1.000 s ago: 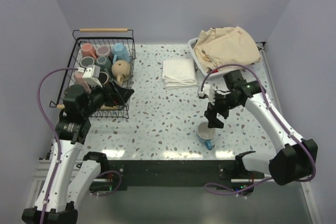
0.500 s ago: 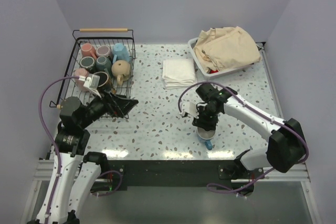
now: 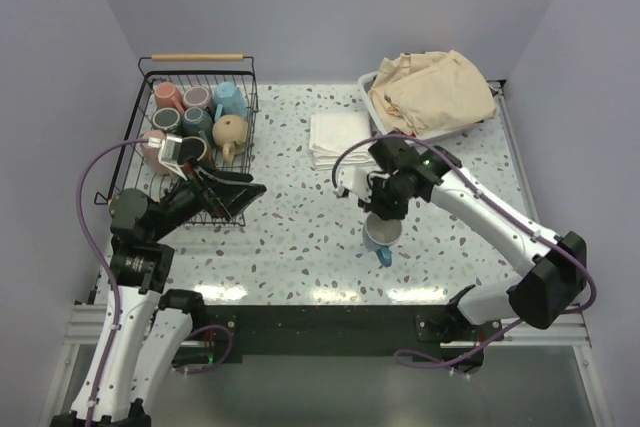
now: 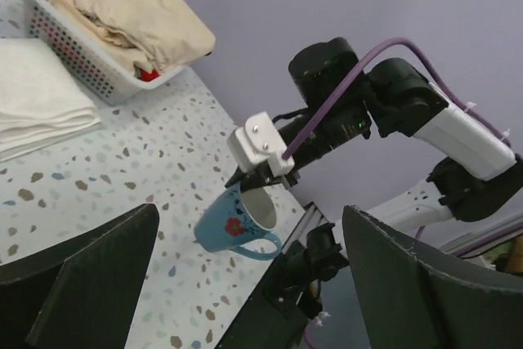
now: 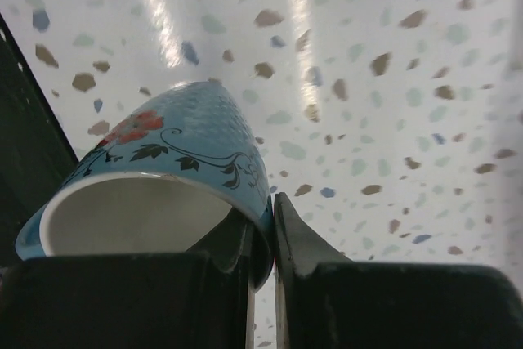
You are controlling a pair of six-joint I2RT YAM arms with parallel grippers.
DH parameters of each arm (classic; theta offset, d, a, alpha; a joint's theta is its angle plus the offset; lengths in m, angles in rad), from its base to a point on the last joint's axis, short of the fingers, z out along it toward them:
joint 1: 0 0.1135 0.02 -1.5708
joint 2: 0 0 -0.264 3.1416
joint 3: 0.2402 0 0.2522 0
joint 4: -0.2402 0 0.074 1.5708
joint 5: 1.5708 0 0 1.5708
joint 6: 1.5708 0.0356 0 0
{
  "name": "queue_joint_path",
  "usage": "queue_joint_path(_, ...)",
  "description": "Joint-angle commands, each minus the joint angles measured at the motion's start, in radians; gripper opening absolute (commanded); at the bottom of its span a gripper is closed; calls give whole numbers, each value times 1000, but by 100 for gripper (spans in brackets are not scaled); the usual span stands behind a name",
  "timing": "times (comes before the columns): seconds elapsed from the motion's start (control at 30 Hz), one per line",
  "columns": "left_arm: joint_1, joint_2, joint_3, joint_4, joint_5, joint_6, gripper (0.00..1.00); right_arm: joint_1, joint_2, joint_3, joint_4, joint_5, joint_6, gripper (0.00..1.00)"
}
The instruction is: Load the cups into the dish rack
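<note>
A blue flowered cup (image 3: 381,238) hangs tilted just above the speckled table, handle low. My right gripper (image 3: 384,211) is shut on its rim, one finger inside the white interior and one outside (image 5: 272,202). The left wrist view shows the same cup (image 4: 233,222) under the right arm. The black wire dish rack (image 3: 146,115) stands at the far left and holds several cups, among them pink (image 3: 165,97), light blue (image 3: 230,99) and tan (image 3: 232,132). My left gripper (image 3: 236,193) is open and empty at the rack's near right corner, its fingers (image 4: 82,275) spread wide.
A white tub with beige cloth (image 3: 430,92) sits at the back right. A folded white towel (image 3: 340,139) lies beside it. The black base bar (image 3: 330,317) runs along the table's near edge.
My right gripper came down over the blue cup, shut on its rim and shifted it slightly left and up. The left gripper swung a little to the right, still open.
</note>
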Motion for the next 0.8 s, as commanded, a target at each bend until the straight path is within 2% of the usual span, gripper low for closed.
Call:
queue_joint_path(0.0,-20,57,-23,293,43,-165,100,-60,-43,380,-3,-105,131,0)
queue_joint_path(0.07,-57,95,-14,371,16,-189,100,-115,-8,488,9,-165,183,0)
queue_joint_path(0.1,-122,115,5,386,-29,-186,100,-135,1,567,57,-219,261,0)
queue_joint_path(0.17,-213,184,34,398,-87,-151,100,-184,-3,615,132,-274,347,0)
queue_joint_path(0.2,-304,212,61,409,-140,-141,100,-196,-12,613,246,-306,397,0)
queue_joint_path(0.27,-415,284,86,471,-190,-132,100,-216,-43,584,374,-333,554,0)
queue_joint_path(0.3,-445,304,88,507,-227,-135,100,-221,-76,530,511,-355,661,0)
queue_joint_path(0.33,-469,347,89,545,-242,-143,100,-227,-90,505,576,-398,706,0)
queue_joint_path(0.4,-517,388,97,652,-274,-181,100,-230,-71,513,644,-446,857,0)
queue_joint_path(0.47,-540,451,108,746,-287,-224,99,-230,-69,496,702,-530,939,0)
queue_joint_path(0.53,-566,503,135,795,-304,-248,99,-230,-80,439,834,-567,1020,0)
queue_joint_path(0.67,-589,540,157,918,-350,-320,98,-230,-89,401,888,-633,1001,0)
queue_joint_path(0.77,-591,530,161,910,-403,-342,98,-232,-94,383,888,-679,903,0)
